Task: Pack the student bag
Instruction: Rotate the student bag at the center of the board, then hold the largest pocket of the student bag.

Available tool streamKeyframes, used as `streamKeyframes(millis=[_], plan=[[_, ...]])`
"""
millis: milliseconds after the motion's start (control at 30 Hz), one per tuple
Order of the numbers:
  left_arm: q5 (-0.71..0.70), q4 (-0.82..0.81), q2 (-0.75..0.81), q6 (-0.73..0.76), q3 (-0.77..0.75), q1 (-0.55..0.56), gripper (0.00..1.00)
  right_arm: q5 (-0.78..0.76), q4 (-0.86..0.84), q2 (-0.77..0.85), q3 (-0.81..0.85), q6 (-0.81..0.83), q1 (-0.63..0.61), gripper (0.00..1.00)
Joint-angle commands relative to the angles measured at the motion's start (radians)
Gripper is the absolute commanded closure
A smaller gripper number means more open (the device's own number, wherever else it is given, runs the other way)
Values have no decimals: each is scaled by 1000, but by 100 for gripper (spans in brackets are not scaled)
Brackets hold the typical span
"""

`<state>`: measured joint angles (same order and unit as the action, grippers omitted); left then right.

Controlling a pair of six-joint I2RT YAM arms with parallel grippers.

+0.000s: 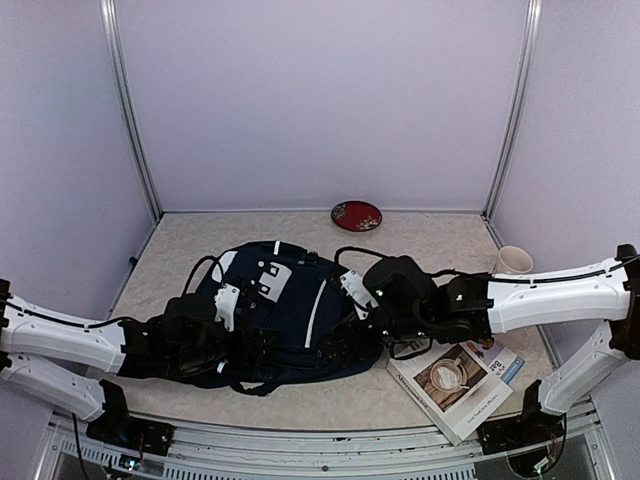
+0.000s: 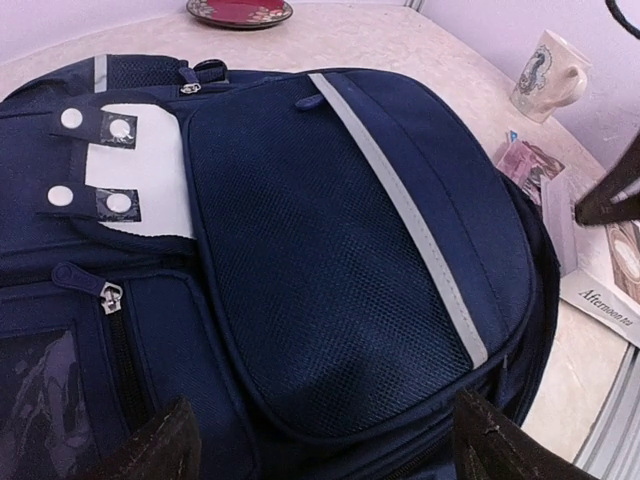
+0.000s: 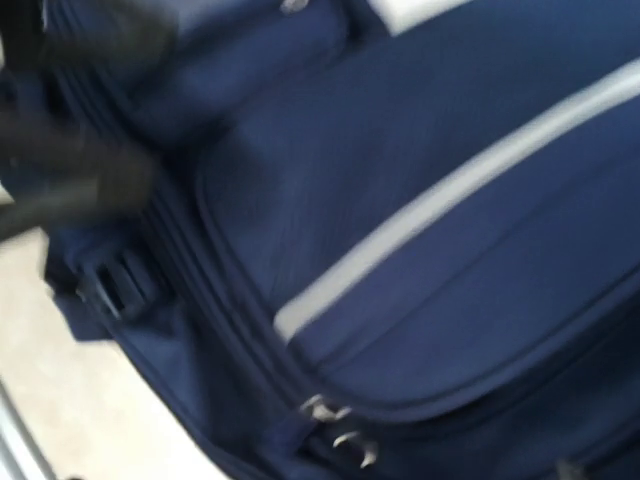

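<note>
Left gripper (image 2: 325,450) has its two dark fingertips (image 2: 150,445) spread wide, one at each side of the near edge of the front pocket, with nothing pinched between them. Whether they touch the fabric I cannot tell.

Right gripper (image 1: 360,298) is over the opposite end of the student bag (image 2: 330,260). Its wrist view is smeared with blur and shows navy cloth, a pale stripe and two metal zip pulls (image 3: 335,425), but its jaws are wide apart.

The bag lies flat in the middle of the table (image 1: 200,240), between the two arms, front side up. Its mesh-faced pocket carries a grey stripe (image 2: 400,210) running lengthwise. Beside the pocket is a white patch (image 2: 150,190) crossed by two dark tabs with round white snaps. Below that hangs a zip pull (image 2: 110,297) above a clear window pocket (image 2: 40,400). No brand name can be read on the bag.

Just beside the bag, on the right arm's side, lies a book (image 1: 455,385). Its cover shows a cup, and its edge reads "Afternoon tea" (image 2: 605,300). The smaller print on it is too fine to read.

Further off stands a cream mug (image 2: 550,75) with a dark drawn motif. A red patterned plate (image 1: 356,215) sits at the far edge of the table.
</note>
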<state>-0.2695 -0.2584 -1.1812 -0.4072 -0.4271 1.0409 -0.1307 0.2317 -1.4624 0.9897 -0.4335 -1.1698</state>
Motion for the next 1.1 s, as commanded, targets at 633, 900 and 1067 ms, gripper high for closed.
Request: streamKeyframes(millis=[633, 900, 1067], plan=[[14, -80, 21, -83, 115, -132, 15, -352, 324, -489, 365, -273, -141, 50], [59, -91, 4, -161, 154, -188, 14, -384, 400, -478, 374, -301, -139, 91], [-5, -71, 16, -194, 189, -235, 14, -342, 420, -450, 352, -294, -134, 99]])
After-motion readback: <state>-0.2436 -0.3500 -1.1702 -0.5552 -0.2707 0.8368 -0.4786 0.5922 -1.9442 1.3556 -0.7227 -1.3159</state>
